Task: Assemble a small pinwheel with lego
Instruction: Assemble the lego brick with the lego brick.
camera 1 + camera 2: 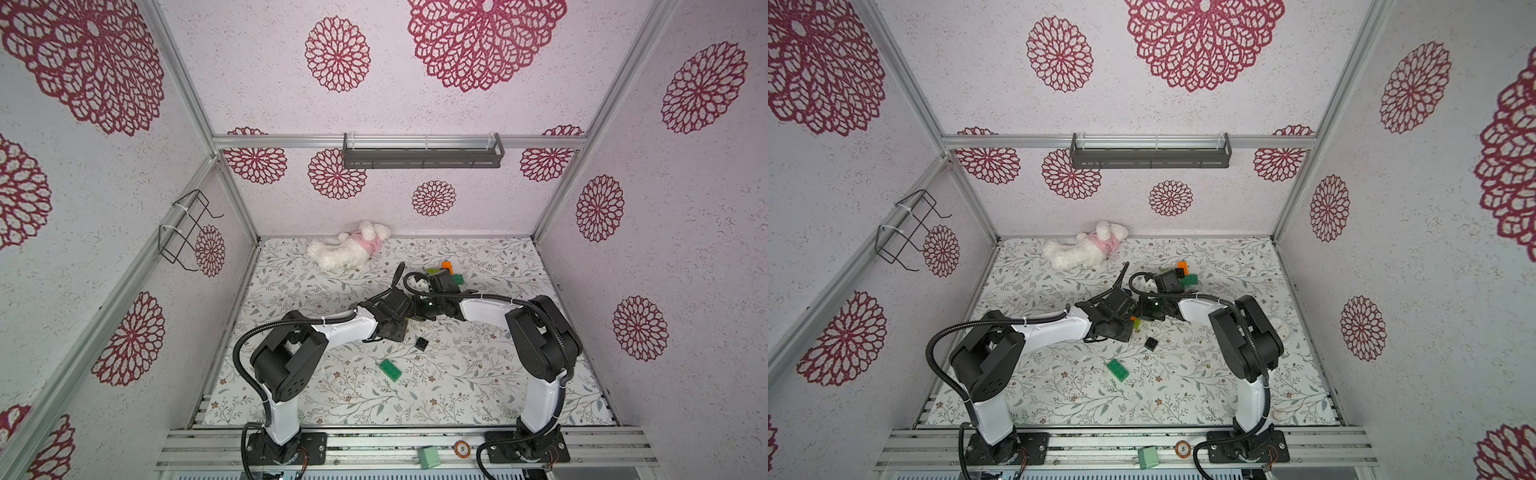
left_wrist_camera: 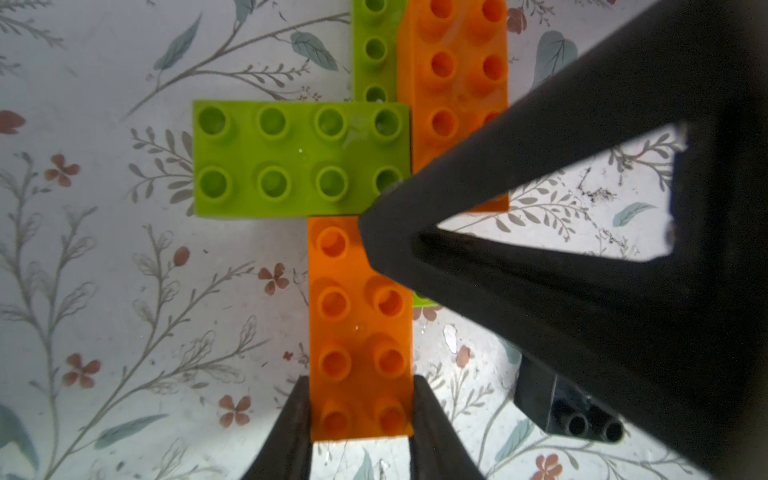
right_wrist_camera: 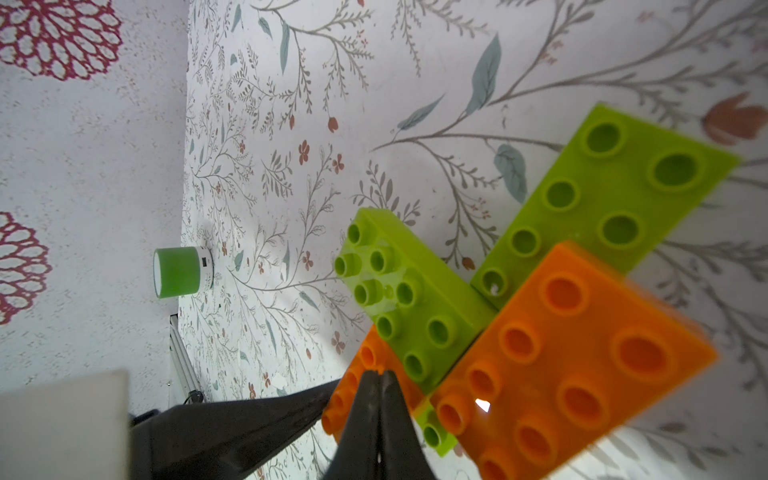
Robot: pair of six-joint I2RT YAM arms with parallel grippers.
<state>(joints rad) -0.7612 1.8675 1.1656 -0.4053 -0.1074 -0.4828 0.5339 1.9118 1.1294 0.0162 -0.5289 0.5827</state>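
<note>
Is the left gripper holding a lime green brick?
No: the left wrist view shows the left gripper closed on the end of an orange brick.

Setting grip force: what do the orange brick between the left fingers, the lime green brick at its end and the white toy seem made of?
Orange brick: likely hard moulded plastic, glossy; crisp edges, small highlights on the studs.
Lime green brick: apparently the same glossy plastic; shiny stud rims.
White toy: seems soft plush, matte; fuzzy outline, pink fabric around its body.
</note>
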